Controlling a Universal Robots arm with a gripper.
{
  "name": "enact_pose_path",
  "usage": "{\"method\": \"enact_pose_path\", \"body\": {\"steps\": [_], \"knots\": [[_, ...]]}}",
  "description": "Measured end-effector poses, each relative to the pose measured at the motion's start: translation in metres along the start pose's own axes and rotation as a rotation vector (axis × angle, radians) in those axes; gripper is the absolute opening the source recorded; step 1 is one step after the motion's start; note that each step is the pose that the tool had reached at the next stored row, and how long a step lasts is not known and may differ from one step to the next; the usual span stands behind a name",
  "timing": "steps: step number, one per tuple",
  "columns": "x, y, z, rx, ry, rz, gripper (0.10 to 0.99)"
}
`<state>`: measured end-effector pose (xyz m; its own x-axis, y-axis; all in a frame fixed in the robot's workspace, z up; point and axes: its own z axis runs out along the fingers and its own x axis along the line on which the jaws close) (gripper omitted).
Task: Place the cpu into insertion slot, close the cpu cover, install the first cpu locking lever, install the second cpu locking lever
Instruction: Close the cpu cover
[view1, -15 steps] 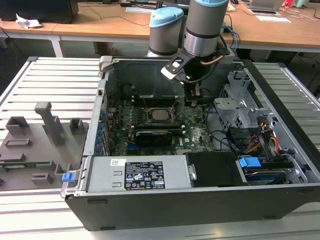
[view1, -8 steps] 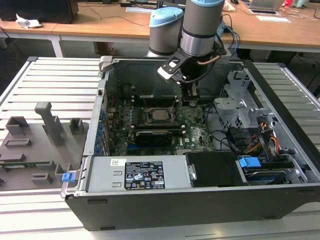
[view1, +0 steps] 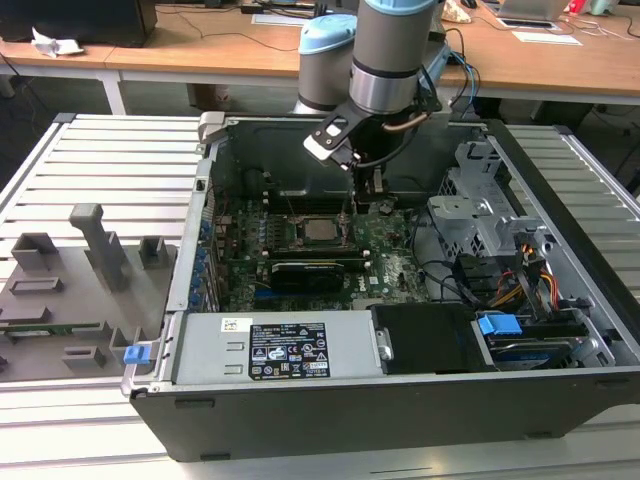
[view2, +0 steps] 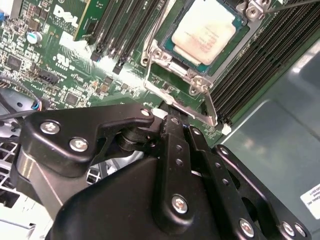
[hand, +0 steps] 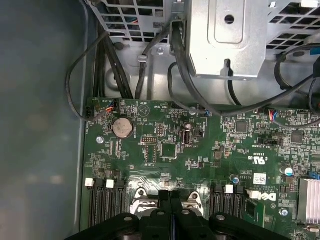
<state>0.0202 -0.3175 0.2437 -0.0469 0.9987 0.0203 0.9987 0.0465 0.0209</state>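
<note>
The cpu (view2: 204, 31) lies silvery side up in the insertion slot (view1: 300, 232) on the green motherboard, and it is also seen from outside (view1: 318, 229). The silver cpu cover (view2: 199, 82) stands open beside the chip. A thin wire lever (view2: 151, 42) runs along one side of the socket. My gripper (view2: 172, 120) hovers just beside the socket's edge, low inside the case (view1: 368, 200). Its black fingers are pressed together in the first wrist view (hand: 170, 194), and nothing visible sits between them.
Long black memory slots (view2: 125, 30) flank the socket. A black card (view1: 315, 270) sits in front of it, then the power supply (view1: 285, 350). A metal drive cage (view1: 480, 210) and cables (hand: 125, 65) crowd the exterior view's right. Grey fixtures (view1: 80, 270) stand outside the case.
</note>
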Motion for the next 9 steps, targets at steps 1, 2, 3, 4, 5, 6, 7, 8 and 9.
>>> {"method": "enact_pose_path", "body": {"steps": [1, 2, 3, 4, 5, 6, 7, 8, 9], "knots": [[0.0001, -0.0008, 0.0007, 0.0, 0.0, 0.0, 0.106], [0.0001, -0.0016, 0.0013, 0.0, 0.0, 0.0, 0.106], [0.0002, -0.0027, 0.0019, 0.0, 0.0, 0.0, 0.106], [0.0002, -0.0037, 0.0022, 0.0, 0.0001, 0.0, 0.106], [0.0003, -0.0048, 0.0026, 0.0, 0.0, 0.0, 0.106], [0.0003, -0.0059, 0.0029, 0.0, -0.0001, 0.0, 0.106], [0.0003, -0.0069, 0.0032, 0.0, 0.0, 0.0, 0.106], [0.0004, -0.0079, 0.0035, 0.0, -0.0001, 0.0, 0.106], [0.0004, -0.009, 0.0039, 0.0, 0.0, 0.0, 0.106]]}}
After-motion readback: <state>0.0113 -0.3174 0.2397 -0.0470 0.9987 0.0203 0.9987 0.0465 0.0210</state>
